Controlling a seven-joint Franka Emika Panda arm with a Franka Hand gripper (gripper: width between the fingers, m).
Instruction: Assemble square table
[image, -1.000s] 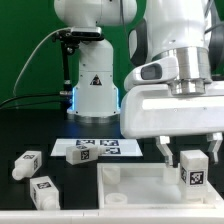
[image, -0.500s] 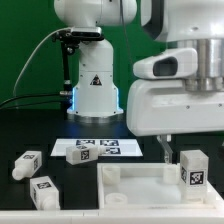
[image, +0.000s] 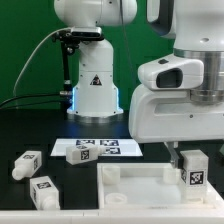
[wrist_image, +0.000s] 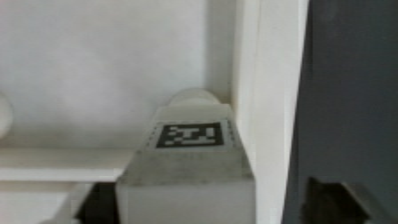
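The white square tabletop (image: 130, 181) lies ribbed side up at the front. One white leg (image: 192, 169) with a black-and-white tag stands upright at the tabletop's corner on the exterior view's right. My gripper (image: 193, 157) hangs straight over this leg with one finger (image: 172, 153) beside it. In the wrist view the leg (wrist_image: 187, 165) sits between my gripper's (wrist_image: 196, 208) dark fingers, against the tabletop's wall (wrist_image: 267, 90). A gap shows on one side, so the jaws are open around it. Three more legs (image: 27, 164) (image: 43, 190) lie loose on the exterior view's left.
The marker board (image: 95, 149) lies flat behind the tabletop. The white robot base (image: 95, 85) with a triangle mark stands at the back, with a black cable beside it. A green wall closes the back.
My gripper has shifted slightly toward the exterior view's right, and the visible finger has come closer to the upright leg. The leg and the other parts have not moved.
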